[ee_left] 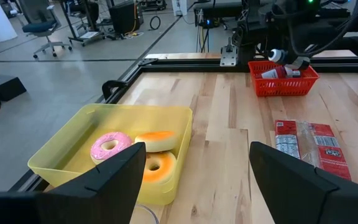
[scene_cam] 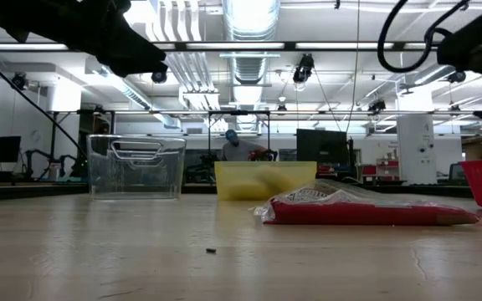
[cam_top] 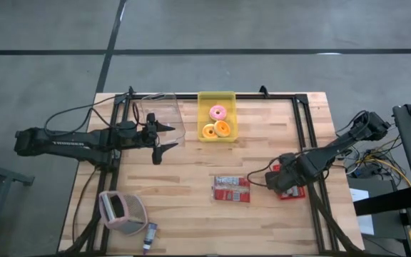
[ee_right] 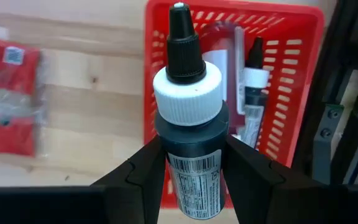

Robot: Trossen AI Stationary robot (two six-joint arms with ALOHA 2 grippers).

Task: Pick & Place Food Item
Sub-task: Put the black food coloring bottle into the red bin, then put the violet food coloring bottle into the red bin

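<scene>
Progress on the pick-and-place task, read from the near edge of the table to the far one. Nearest us in the overhead view lay a small bottle [cam_top: 149, 236] and a pink-rimmed container [cam_top: 123, 211], neither touched. Midway, the red snack packets [cam_top: 232, 189] rested flat on the wood, unhandled. Beside them to the right, the right gripper [ee_right: 191, 163] pinched a dark squeeze bottle [ee_right: 190, 124] with a white collar and black nozzle, held above the red basket [ee_right: 288, 68], which already contained at least one similar bottle. We judged this item to be at the placing stage, not yet released. Farther back, the left gripper [cam_top: 164, 137] waited with its fingers [ee_left: 101, 180] spread wide and empty, over the near part of the clear bin [cam_top: 160, 114], left of the yellow tray [cam_top: 216, 95]. That tray held three doughnuts [ee_left: 132, 152], which looked finished. We judged the packets and the near items to be what remained.
</scene>
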